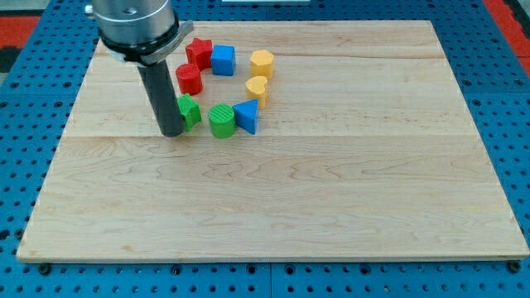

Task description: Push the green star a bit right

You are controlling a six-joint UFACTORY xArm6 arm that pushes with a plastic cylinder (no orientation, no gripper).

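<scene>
Arm comes in from the view's top left: metal housing up top, dark rod slanting down and to the view's right. My tip (pixel 171 132) sits on the bench (pixel 273 207) at the left side of the block cluster, touching or just short of the green star (pixel 190 111); can't tell which, since the rod covers the star's left part.

Tool state: plain rod, nothing to open or close, holding nothing.

Green star is at the lower left of the cluster, immediately to the view's right of the tip. Only its right portion shows, so its pointing direction and long axis can't be made out.

Rest of the cluster forms a loose ring:
- red cylinder (pixel 190 79) just above the green star
- red star (pixel 198 52) at the top, touching the blue cube (pixel 223 60) on its right
- yellow hexagon block (pixel 262 63) at upper right, apart from the blue cube
- yellow heart-like block (pixel 257 88) just below it
- blue triangle (pixel 246 116) at lower right, touching the green cylinder (pixel 221 121) on its left
- green cylinder near the green star, small gap between them

No readable labels or writing anywhere. Bench sits on a blue pegboard (pixel 497 124).
</scene>
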